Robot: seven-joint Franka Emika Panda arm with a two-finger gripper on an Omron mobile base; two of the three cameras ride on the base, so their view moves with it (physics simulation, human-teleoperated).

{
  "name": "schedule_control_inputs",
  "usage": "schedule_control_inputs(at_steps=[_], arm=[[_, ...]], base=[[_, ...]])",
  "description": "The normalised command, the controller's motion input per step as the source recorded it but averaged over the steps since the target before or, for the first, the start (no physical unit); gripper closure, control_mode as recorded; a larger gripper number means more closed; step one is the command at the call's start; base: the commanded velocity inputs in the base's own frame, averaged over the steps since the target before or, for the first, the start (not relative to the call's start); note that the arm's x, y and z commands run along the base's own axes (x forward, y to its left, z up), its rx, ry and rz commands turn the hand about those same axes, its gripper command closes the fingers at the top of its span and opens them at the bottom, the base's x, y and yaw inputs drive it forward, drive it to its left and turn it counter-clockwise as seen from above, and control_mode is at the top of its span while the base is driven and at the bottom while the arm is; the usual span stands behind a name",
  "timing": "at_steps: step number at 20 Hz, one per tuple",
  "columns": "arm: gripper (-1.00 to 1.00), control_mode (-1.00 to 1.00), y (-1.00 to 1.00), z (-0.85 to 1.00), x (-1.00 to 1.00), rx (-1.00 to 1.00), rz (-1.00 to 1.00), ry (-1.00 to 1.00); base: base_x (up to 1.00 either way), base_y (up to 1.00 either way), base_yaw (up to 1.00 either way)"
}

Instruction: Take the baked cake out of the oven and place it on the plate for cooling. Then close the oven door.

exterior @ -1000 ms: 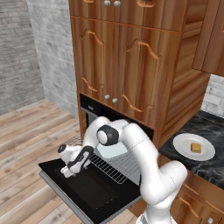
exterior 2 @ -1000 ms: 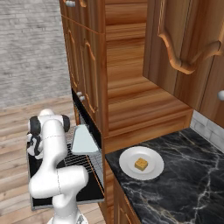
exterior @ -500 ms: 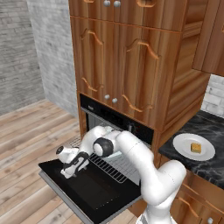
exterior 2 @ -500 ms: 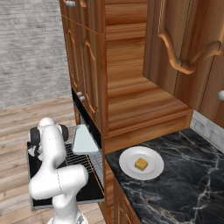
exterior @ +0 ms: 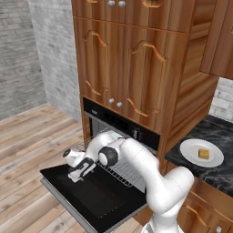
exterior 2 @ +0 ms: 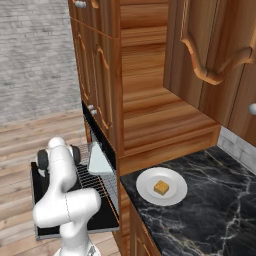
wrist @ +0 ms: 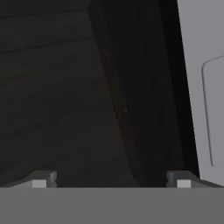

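Observation:
The baked cake (exterior: 204, 154) (exterior 2: 161, 187), a small golden square, lies on the white plate (exterior: 191, 148) (exterior 2: 146, 186) on the black marble counter right of the oven (exterior: 119, 122). The oven door (exterior: 102, 202) (exterior 2: 39, 206) hangs open and lies flat, with the wire rack (exterior: 125, 172) (exterior 2: 90, 176) drawn out over it. My gripper (exterior: 77, 174) (wrist: 111, 181) hovers low over the door's left part, close to its inner face. Its fingertips (wrist: 41, 179) stand wide apart, open, with nothing between them. The hand view looks down past a dark door edge at dim wooden floor.
Brown wooden cabinet doors (exterior: 123, 68) rise above the oven, and more cabinets (exterior 2: 210, 45) hang over the counter (exterior 2: 215, 210). Bare wooden floor (exterior: 32, 136) spreads left of the open door. A grey brick wall (exterior: 27, 50) stands behind.
The arm's elbow has sunk lower over the open door and the hand has shifted slightly along the door's left part. The cake and plate have not moved.

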Motion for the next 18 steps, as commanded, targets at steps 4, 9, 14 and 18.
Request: schedule_control_inputs(at_steps=[4,9,14,18], arm=[[-1.0,-1.0,-0.72,0.0,0.37,0.0,0.0,0.0],[-1.0,-1.0,-0.83,0.0,0.37,0.0,0.0,0.0],[-1.0,-1.0,-0.87,0.0,0.42,0.0,0.0,0.0],[-1.0,-1.0,-0.75,0.13,0.29,0.0,0.0,-0.02]], base=[[0.0,0.0,0.0],[0.0,0.0,0.0],[0.0,0.0,0.0],[0.0,0.0,0.0]])
